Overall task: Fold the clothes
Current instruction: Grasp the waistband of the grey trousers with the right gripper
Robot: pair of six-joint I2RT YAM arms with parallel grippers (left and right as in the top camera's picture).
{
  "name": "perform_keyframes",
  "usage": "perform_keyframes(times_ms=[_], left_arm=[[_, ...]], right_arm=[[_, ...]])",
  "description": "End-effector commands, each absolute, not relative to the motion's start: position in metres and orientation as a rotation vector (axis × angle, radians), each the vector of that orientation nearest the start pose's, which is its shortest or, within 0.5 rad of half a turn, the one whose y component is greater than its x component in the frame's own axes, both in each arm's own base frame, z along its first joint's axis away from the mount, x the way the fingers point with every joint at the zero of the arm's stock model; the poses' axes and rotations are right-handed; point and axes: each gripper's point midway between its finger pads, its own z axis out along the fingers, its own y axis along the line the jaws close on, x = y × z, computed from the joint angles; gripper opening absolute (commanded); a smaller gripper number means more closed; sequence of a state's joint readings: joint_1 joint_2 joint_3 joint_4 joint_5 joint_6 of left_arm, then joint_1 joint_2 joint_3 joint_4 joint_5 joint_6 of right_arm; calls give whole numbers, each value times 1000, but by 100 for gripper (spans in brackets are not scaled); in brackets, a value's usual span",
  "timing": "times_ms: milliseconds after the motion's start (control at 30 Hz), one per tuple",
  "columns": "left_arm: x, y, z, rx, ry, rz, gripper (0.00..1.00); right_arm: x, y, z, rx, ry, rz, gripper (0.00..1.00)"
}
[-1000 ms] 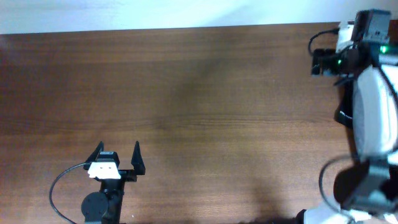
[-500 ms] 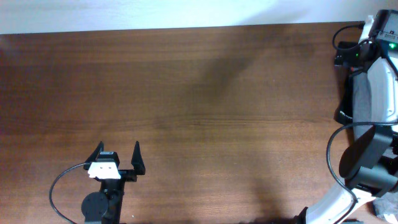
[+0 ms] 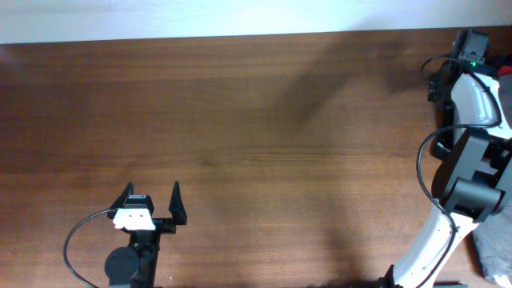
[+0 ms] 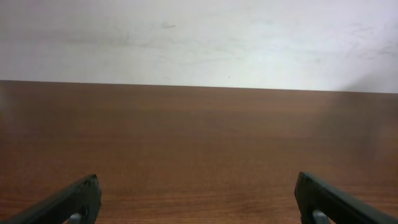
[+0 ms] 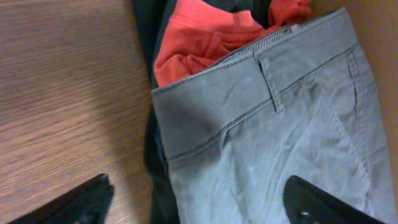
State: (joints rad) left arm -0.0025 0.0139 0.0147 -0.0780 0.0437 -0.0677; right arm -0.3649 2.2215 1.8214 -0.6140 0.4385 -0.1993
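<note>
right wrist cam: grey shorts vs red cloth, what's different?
Colour: the grey shorts are a muted grey-olive; the red cloth is bright orange-red.
Pose: the grey shorts lie fairly flat, waistband and belt loop showing; the red cloth is bunched up.
Layering: the grey shorts lie on top and cover the red cloth's lower part.
Shared: both sit in one pile over a dark garment.

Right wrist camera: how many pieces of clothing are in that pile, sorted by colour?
grey-olive shorts: 1
red cloth: 1
dark garment, mostly hidden under the other two: 1
Total: 3
</note>
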Motion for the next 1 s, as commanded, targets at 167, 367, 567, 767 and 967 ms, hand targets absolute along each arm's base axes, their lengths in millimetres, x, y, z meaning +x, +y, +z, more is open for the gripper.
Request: perform_keyframes(times_ms=[167,367,567,767,967], left_arm=[[246,-6,157,-14,1647,-65,99],[246,-6,157,-14,1647,-64,99],[246,-6,157,-14,1647,-65,99],[246,-6,157,-14,1647,-65,99],[246,-6,157,-14,1647,-65,99]], right_arm=[[494,-274,87,407,2565,-839,77],[495,-277,77,411,2572,-857,75],[497,-278,69,412,2574,-863,80],[499,-279,70,415,2561,-863,72],[499,-279,70,415,2560,-864,67]])
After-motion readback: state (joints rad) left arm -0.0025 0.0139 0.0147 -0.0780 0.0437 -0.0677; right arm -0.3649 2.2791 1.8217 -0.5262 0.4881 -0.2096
